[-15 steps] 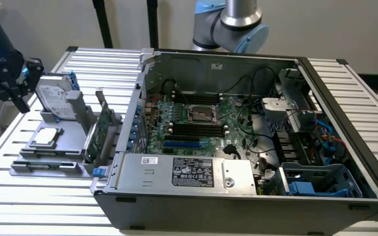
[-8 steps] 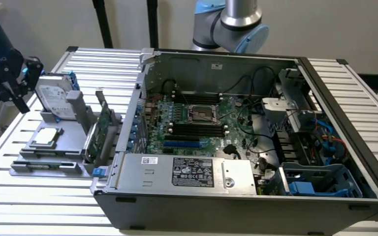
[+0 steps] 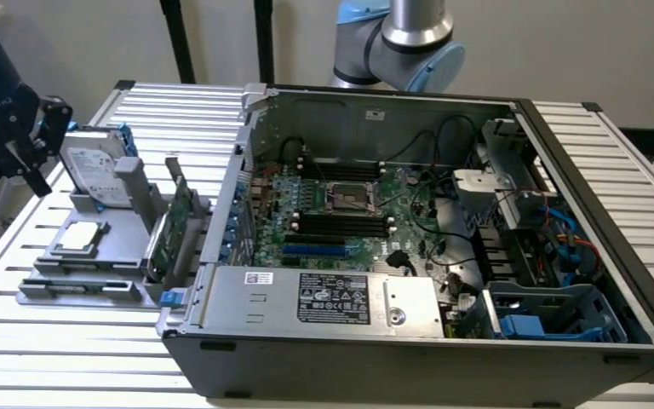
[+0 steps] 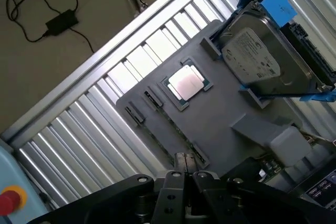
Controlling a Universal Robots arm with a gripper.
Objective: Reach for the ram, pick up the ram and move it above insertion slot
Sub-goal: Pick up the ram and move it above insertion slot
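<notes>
1. My gripper (image 4: 185, 157) hangs over the near end of the grey holder (image 4: 220, 124). The fingertips are pressed together with nothing between them.
2. In the exterior view the gripper (image 3: 31, 166) is at the far left, just beside the holder's left end and about level with the hard drive (image 3: 94, 166). It touches nothing that I can see.
3. I take the ram (image 4: 174, 126) to be the thin strip standing on edge in the holder's long slot, with a dark clip at its far end. It reads as a dark line, so I cannot make out its colour or chips. It runs from near my fingertips toward the CPU (image 4: 185, 82).
4. The CPU lies flat in a square recess of the holder, just beside the ram's slot. The hard drive stands tilted in a blue bracket at the holder's far end.
5. A green card (image 3: 166, 230) stands upright between the holder and the open case (image 3: 418, 366).
6. The case lies on its side on the slatted table (image 3: 599, 153), to the exterior view's right of the holder. Inside it, the black memory slots (image 3: 339, 223) sit on the motherboard (image 3: 401, 192), well apart from the gripper.
7. My arm (image 3: 407, 34) rises behind the case.
8. The power supply (image 3: 327, 298) lies along the case's near wall.
</notes>
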